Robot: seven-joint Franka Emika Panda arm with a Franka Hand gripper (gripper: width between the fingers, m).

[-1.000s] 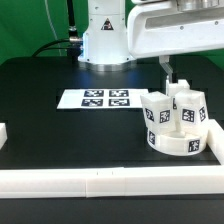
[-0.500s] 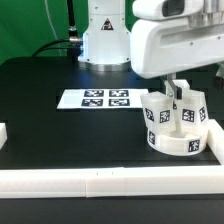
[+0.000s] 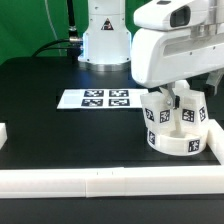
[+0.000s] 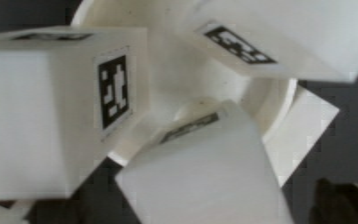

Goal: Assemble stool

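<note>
The pincer (image 3: 179,98) is down among the leg blocks (image 3: 156,111) standing on the round seat (image 3: 178,143). It's apart, not clamped on a block. The marker board (image 3: 96,99) lies flat on the black counter (image 3: 60,135) nearby.

No readable words, brands or numbers are seen. Black-and-white square tags are shown: on the leg blocks (image 3: 158,116) (image 4: 60,95), on the seat disc (image 3: 172,143), and on the marker board (image 3: 97,99).
</note>
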